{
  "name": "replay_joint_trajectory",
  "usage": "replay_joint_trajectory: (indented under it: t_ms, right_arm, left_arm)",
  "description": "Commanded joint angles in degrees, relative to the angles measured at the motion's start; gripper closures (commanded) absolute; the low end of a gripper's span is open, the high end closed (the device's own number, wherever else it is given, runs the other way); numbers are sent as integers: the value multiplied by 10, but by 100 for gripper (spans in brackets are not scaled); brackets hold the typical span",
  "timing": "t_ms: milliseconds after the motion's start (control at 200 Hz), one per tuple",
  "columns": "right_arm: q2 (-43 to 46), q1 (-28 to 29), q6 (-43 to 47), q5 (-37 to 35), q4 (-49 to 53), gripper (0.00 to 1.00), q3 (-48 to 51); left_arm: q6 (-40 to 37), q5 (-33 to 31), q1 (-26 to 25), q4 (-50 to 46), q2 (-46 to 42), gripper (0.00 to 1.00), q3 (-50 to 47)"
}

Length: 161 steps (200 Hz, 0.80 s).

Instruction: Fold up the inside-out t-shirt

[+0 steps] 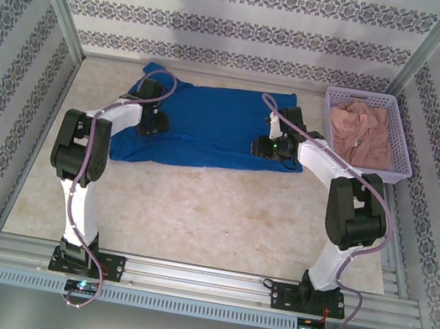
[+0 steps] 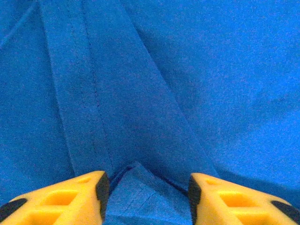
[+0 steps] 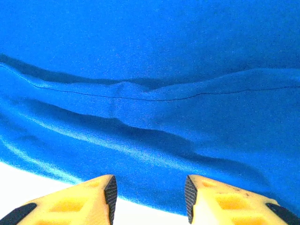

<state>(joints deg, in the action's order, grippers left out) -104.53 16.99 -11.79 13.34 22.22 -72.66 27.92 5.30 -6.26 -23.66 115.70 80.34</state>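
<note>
T-shirt (image 1: 210, 124) lies flat on far half of tabletop (image 1: 195, 211), long axis L–R, sleeves at L end. L hand (image 2: 147, 197) spread over a raised crease; R hand (image 3: 150, 197) spread at near edge.

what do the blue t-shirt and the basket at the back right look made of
T-shirt: soft knit cloth, probably cotton, matte; the wrist views show a fine texture, stitched seams and limp folds. Basket: seemingly rigid lavender plastic; its walls are a moulded open lattice.
</note>
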Motion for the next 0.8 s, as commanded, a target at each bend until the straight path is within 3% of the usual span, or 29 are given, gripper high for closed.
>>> replay_joint_trajectory:
  t_ms: [0,660,799]
  right_arm:
    - [-1,-5,-5,7,0,55,7]
    - [-4,-5,-6,8,2,55,8]
    - [-4,-5,-6,7,1,55,9]
  left_arm:
    - [-12,-3,3,-21,23,57,16]
    - [-34,-13,3,-35,16,100,46]
    - [-38,-15,3,-37,7,100,56]
